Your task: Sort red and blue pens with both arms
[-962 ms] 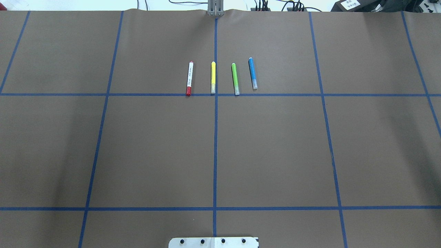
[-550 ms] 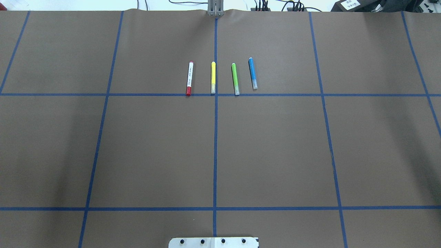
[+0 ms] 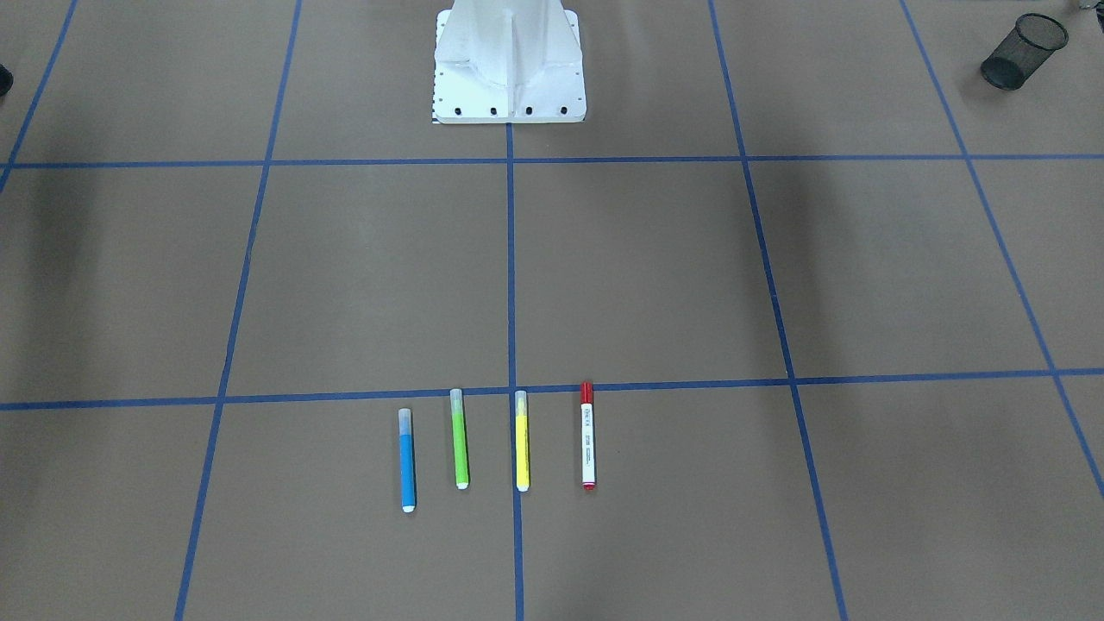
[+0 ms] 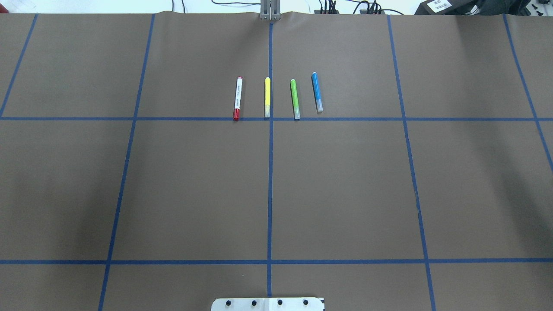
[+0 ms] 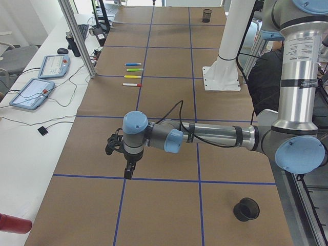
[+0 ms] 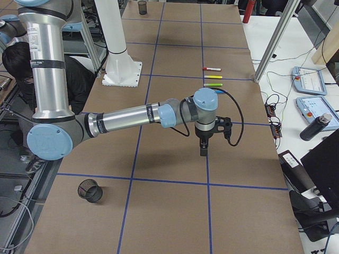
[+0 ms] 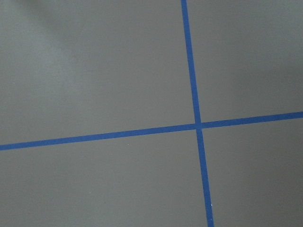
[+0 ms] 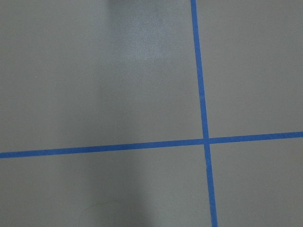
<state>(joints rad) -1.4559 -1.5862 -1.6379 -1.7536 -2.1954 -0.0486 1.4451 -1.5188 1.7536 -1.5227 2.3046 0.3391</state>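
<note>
Four pens lie side by side in a row on the far half of the table (image 4: 194,185), none touching. The red pen (image 4: 237,98) and the yellow pen (image 4: 267,97) lie on the robot's left of the centre tape line. The green pen (image 4: 295,99) and the blue pen (image 4: 316,92) lie on its right. Bare paper spreads wide on every side of them.

The left gripper (image 5: 128,171) and the right gripper (image 6: 203,148) each hang over a tape crossing near a table end, well apart from the pens. Whether their jaws are parted cannot be told.

Print on the red pen's barrel is too small to read.

Brown paper with a blue tape grid covers the table. A mesh cup (image 3: 1024,52) stands near a corner, and tablets (image 5: 32,93) lie on a side bench.
</note>
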